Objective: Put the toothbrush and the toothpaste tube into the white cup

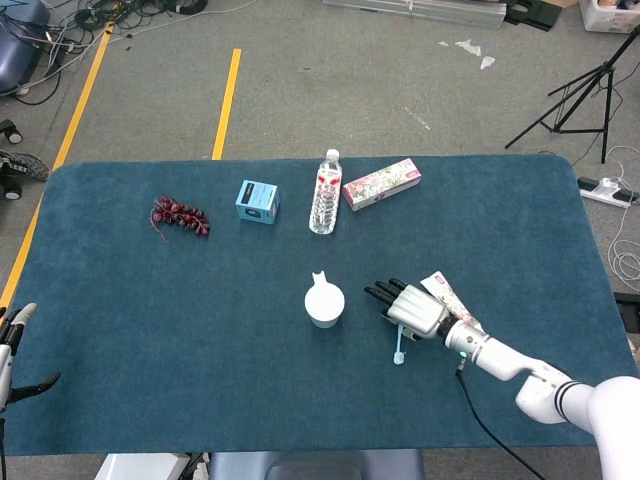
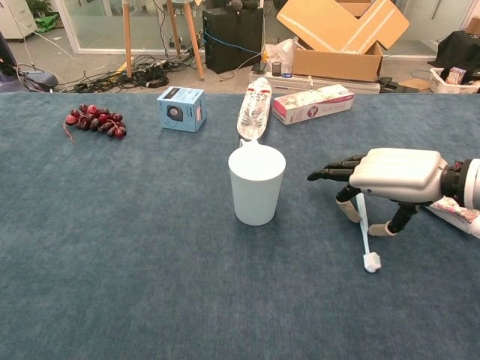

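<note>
Along the far side of the blue bench (image 1: 150, 330) we see red grapes (image 1: 180, 216), a small blue box (image 1: 257, 201), a water bottle (image 1: 324, 194) lying down, and a flowered carton (image 1: 381, 184) just right of it. Cardboard boxes (image 2: 341, 34) stand on the floor beyond.

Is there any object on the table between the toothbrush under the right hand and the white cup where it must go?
Nothing visible stands in the way. Only bare blue table lies between the toothbrush under the right hand and the white cup. The water bottle lies behind the cup, off that path.
</note>
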